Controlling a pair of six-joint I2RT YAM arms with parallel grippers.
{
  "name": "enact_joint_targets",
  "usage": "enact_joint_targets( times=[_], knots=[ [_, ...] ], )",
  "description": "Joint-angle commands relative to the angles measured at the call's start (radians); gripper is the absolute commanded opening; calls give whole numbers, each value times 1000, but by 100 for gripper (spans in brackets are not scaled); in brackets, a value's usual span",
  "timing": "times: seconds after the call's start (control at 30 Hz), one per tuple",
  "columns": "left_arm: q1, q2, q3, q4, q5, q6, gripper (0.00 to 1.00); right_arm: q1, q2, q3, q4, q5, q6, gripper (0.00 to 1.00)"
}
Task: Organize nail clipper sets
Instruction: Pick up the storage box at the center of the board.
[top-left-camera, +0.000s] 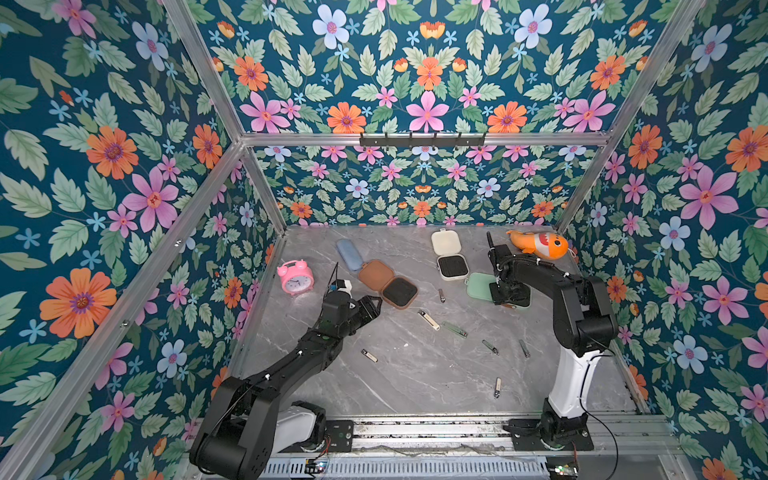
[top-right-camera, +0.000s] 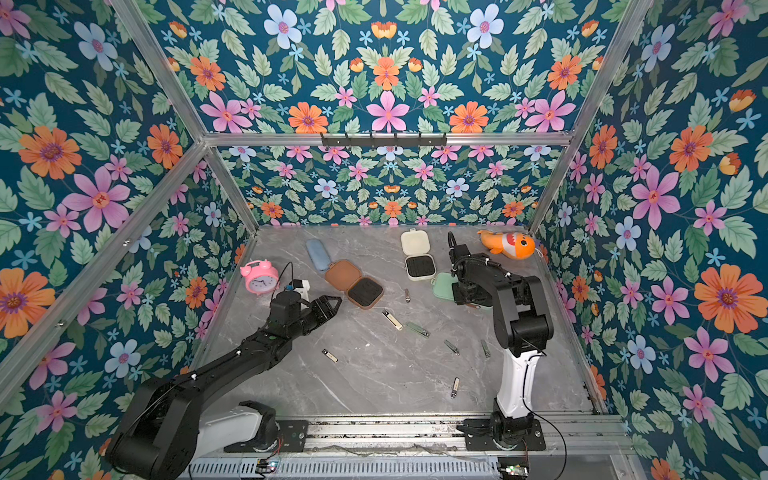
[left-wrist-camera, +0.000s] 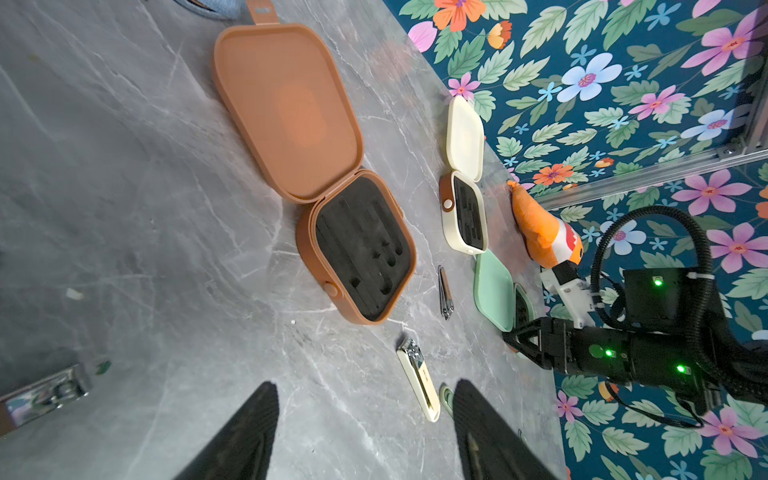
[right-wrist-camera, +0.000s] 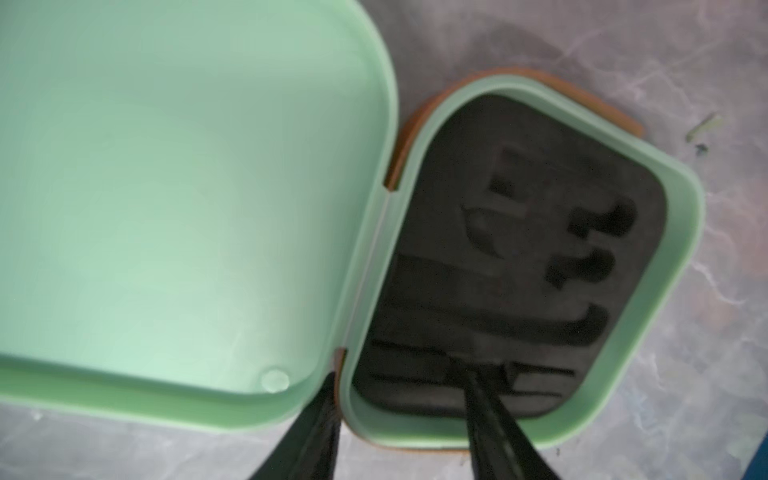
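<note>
Right wrist, right gripper (right-wrist-camera: 399, 376) parted astride mint case (right-wrist-camera: 187, 187) wall, left gripper (left-wrist-camera: 365, 388) parted, empty, near clipper (left-wrist-camera: 417, 384)

The table (top-left-camera: 415, 374) looks like smooth grey marbled stone with a faint sheen. The brown case (left-wrist-camera: 291, 104) is smooth matt plastic, its black insert (left-wrist-camera: 357, 249) matt foam. Just beside the brown case, a slim clipper (left-wrist-camera: 444, 291) has a shiny metal head. The mint green case (right-wrist-camera: 166, 187), farther from the brown case, has a satin plastic finish. The blue pouch (top-left-camera: 348, 253) beside the brown case may be cloth; it shows too small.
</note>
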Motion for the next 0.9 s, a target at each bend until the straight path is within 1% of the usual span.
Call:
enact_joint_targets(
  times=[0.0, 0.23, 0.37, 0.5, 0.63, 0.77, 0.87],
  knots=[
    [1, 2, 4, 6, 4, 0, 69, 0, 15, 16, -20, -16, -17, 43],
    [2, 5, 9, 8, -2, -3, 69, 0, -29, -21, -16, -126, 16, 23],
    [2, 8, 14, 7, -1, -3, 69, 2, -61, -62, -10, -197, 39, 17],
    [2, 9, 22, 6, 0, -4, 69, 2, -77, -108, 1, -232, 60, 12],
    [6, 7, 40, -11, 0, 5, 68, 3, -94, -141, 12, -252, 91, 0],
    [21, -4, 69, -47, 3, 23, 68, 18, -158, -156, 20, -267, 120, 0],
    [49, -24, 96, -87, 4, 46, 68, 53, -229, -150, 12, -258, 146, 0]
  ],
)
